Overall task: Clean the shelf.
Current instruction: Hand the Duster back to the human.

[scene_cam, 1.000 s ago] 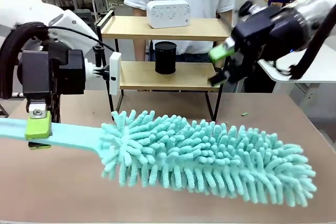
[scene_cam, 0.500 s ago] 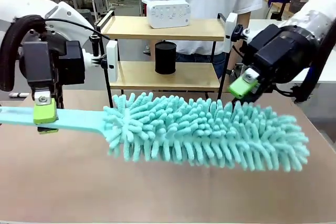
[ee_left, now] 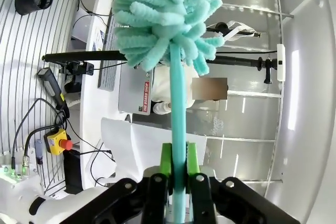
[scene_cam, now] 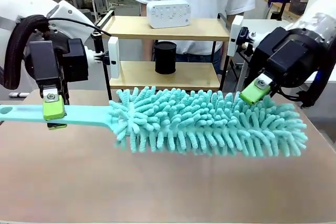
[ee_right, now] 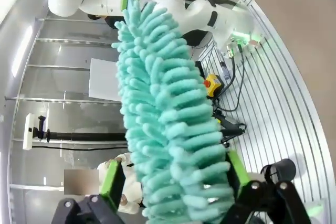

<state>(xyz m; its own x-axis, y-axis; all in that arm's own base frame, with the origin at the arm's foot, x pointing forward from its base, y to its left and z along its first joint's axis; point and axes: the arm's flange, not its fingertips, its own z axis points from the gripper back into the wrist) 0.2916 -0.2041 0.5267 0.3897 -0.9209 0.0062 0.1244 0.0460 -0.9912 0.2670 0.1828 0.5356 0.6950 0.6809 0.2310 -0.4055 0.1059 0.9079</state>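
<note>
The jaws of the left gripper are clamping on the flat handle of the duster, holding it level above the desk. The jaws of the right gripper are standing wide open, and in the right wrist view the fluffy head is lying between the two green pads without being squeezed.

Over the last second the duster has been staying at about the same height and swinging toward the shelf, while the right gripper has been coming down from beside the shelf to straddle the far end of the head. My judgement: the tool is being steadied for a first sweep, and no board is being wiped yet.

The shelf is standing at the far edge of the desk, in front of the person. A white box is sitting on its upper board and a black cylinder on the lower one.

The duster head is hiding the front legs of the shelf. Whether the head is touching the lower board cannot be told. The handle's end is running off the picture's left edge.
</note>
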